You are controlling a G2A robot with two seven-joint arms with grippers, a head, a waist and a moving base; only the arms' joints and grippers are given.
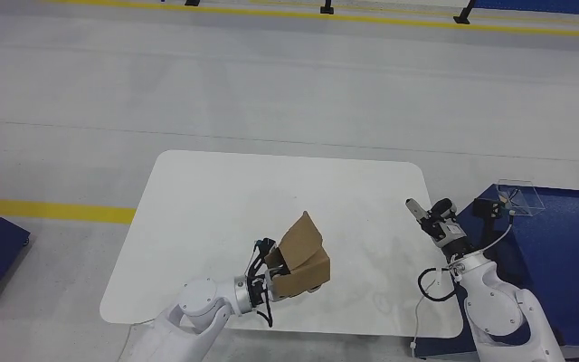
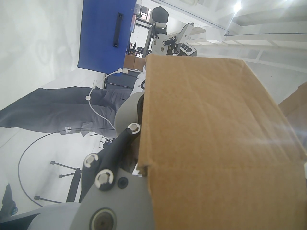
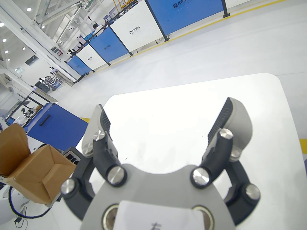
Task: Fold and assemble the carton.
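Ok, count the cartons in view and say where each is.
1. The carton is clamped in the left gripper over the near side of the table, one flap raised. The right gripper, jaws open, holds none. No others look hidden.

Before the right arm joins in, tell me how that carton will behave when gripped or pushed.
Probably light: the left gripper alone holds the carton up. Its raised flap looks thin, so a push would likely bend it. The folded walls seem stiff, yet crushable.
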